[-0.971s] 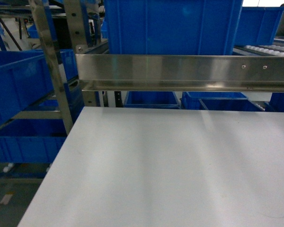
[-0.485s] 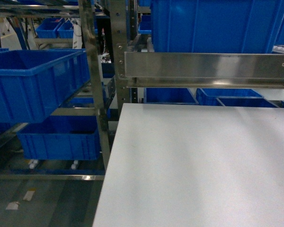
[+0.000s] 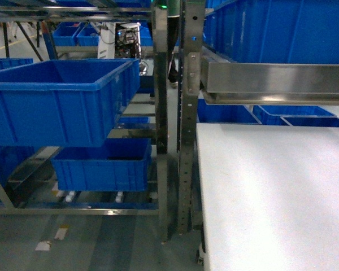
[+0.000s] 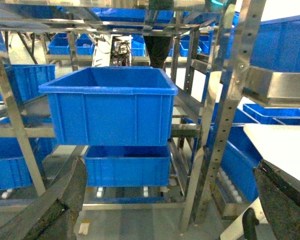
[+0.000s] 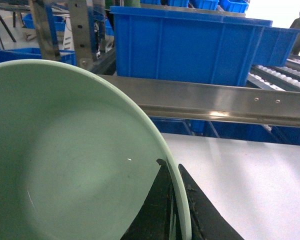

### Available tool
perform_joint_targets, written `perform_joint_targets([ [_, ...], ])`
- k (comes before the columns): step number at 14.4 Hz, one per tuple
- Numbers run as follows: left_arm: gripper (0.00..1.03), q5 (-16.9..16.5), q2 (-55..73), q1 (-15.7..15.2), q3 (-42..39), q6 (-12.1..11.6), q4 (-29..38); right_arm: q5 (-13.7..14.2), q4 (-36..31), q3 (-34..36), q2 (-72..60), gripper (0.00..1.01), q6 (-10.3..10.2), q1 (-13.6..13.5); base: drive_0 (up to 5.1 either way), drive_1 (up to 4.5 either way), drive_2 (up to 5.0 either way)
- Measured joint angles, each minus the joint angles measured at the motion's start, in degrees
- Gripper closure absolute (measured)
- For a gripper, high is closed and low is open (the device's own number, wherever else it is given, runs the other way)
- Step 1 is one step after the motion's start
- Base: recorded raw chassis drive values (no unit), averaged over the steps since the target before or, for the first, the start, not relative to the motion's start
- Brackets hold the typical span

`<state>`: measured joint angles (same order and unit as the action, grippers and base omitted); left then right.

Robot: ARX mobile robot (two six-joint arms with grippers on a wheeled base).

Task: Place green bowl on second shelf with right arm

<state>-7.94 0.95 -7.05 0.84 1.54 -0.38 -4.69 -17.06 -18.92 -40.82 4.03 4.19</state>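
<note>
The pale green bowl (image 5: pixel 70 160) fills the left of the right wrist view, and my right gripper (image 5: pixel 171 166) is shut on its rim, one black finger inside and one outside. It hangs above the white table (image 5: pixel 250 180). A steel rack stands to the left in the head view. One tier of it, which I take for the second shelf (image 3: pixel 130 134), carries a large deep blue crate (image 3: pixel 56 101), also seen at crate (image 4: pixel 110 107). My left gripper (image 4: pixel 170 210) is open, with nothing between its fingers. Neither gripper nor the bowl shows in the head view.
Perforated steel uprights (image 3: pixel 186 141) stand between the rack and the white table (image 3: pixel 271 192). A steel rail (image 3: pixel 277 82) crosses above the table's far edge, with blue crates (image 3: pixel 282 28) behind it. A smaller blue crate (image 3: pixel 101 166) sits on the lower tier above the grey floor.
The head view has swung left: the table has slid to the right of the frame, and the rack with its big blue crate has come further into view.
</note>
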Motion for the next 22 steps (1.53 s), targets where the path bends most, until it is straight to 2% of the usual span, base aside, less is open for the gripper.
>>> perform_joint_targets([
  [22, 0.05, 0.0, 0.0, 0.0, 0.0, 0.0, -0.2, 0.0, -0.1, 0.0, -0.1, 0.99, 0.0, 0.0, -5.0, 2.46, 2.5],
])
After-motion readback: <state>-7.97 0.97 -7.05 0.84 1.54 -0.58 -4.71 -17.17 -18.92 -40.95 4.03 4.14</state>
